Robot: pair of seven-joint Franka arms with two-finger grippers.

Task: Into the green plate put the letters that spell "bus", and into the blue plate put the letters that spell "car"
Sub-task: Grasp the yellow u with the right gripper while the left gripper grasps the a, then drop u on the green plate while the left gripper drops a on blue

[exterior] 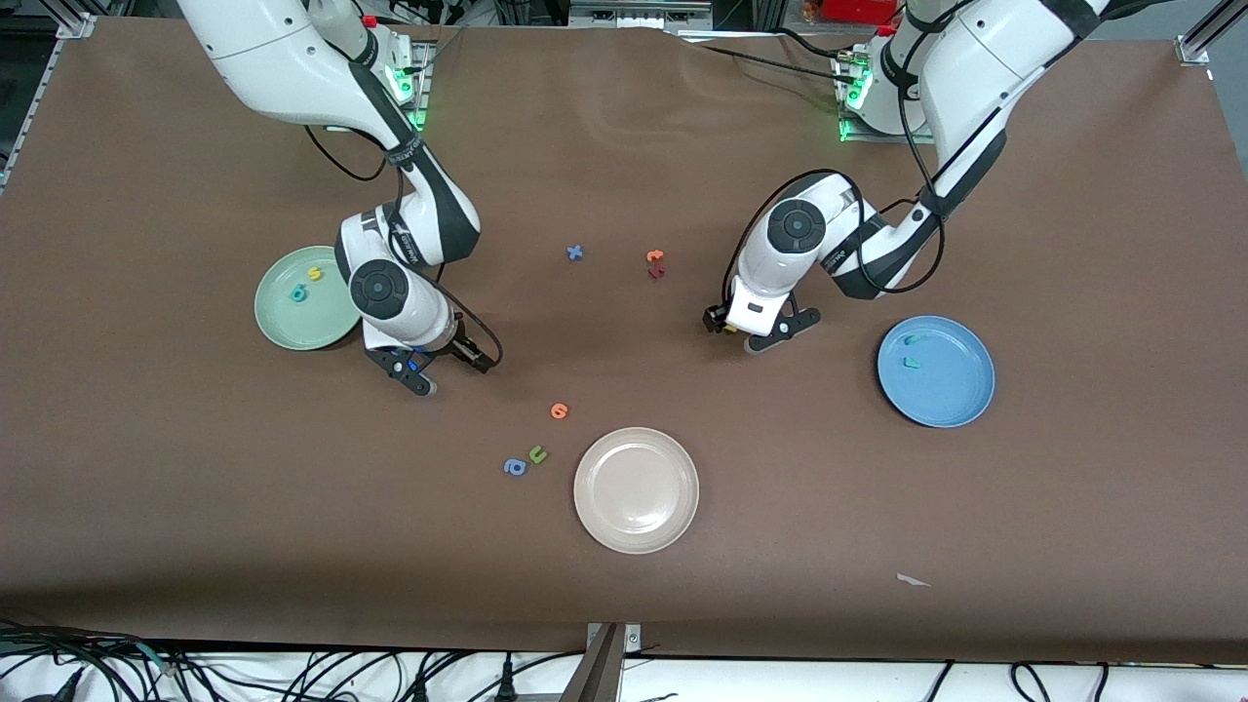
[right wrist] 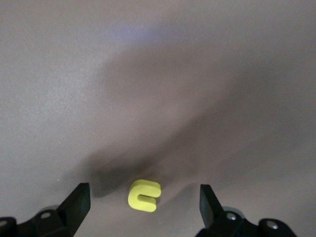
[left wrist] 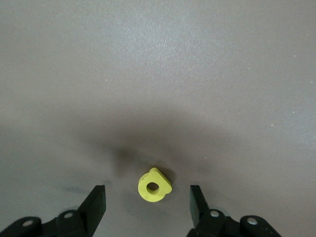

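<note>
From the front, the left gripper [exterior: 762, 334] hangs low over the tabletop [exterior: 624, 146] near the blue plate [exterior: 960, 405], which holds two teal letters, and the right gripper [exterior: 441, 369] is low beside the green plate [exterior: 283, 327], which holds a teal and a yellow letter. The left wrist view shows spread jaws with the yellow "a" [left wrist: 154, 185] lying between them, untouched. The right wrist view shows wide-spread jaws with the yellow "u" [right wrist: 143, 195] lying between them, untouched.
</note>
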